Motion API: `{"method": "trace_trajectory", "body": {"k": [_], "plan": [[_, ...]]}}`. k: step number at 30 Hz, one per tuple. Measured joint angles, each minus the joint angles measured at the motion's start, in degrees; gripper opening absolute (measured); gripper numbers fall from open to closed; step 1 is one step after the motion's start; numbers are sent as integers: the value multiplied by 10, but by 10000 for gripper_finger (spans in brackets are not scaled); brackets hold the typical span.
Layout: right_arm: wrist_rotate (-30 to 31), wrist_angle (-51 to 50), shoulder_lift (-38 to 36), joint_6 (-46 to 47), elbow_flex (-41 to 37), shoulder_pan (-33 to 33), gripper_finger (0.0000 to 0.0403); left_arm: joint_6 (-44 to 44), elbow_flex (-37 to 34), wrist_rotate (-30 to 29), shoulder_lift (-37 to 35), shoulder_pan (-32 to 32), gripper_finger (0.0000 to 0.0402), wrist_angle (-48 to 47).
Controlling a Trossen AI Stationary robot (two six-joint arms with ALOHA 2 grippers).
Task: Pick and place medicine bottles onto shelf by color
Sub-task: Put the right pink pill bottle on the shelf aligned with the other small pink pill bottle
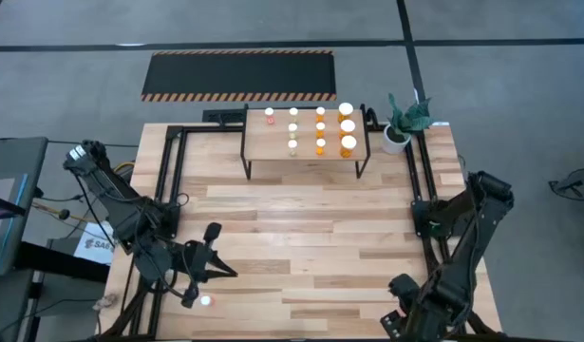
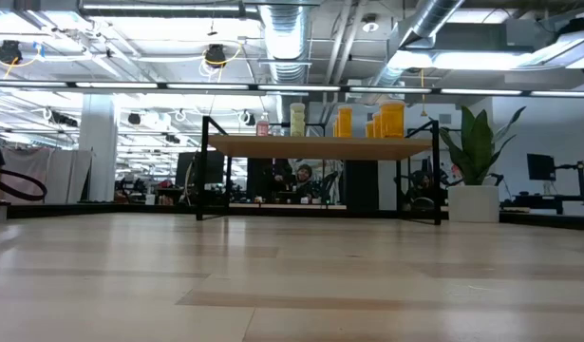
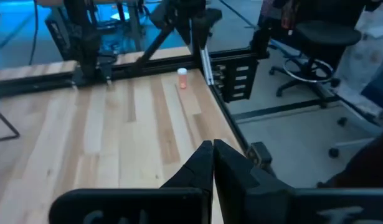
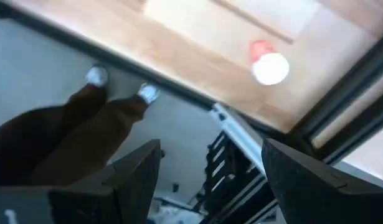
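The bench is pale planked wood with a satin sheen; the shelf has a light-wood top on thin black metal legs.

The surface is pale plank wood framed in black. The light-wood shelf carries white-capped medicine bottles — orange, pale yellow-green, one red-pink. Behind lies a black mat edged in orange-and-black stripes — beside the shelf, a green plant in a white pot.

A white pot with a green plant stands at the far right corner of my desk. Beyond it a black mat with striped edges lies on the grey floor. An office chair stands beside the desk.
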Motion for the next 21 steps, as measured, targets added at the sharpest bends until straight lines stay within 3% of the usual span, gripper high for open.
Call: {"method": "trace_trajectory", "body": {"k": [5,14,21], "plan": [[-3,-62,26,7,-12,2,302,35,0,1,0,28,0,24],[-4,25,13,27,-125,2,302,68,0,100,0,117,0,96],[-16,83,17,44,-165,3,302,53,0,137,0,158,0,103]]}}
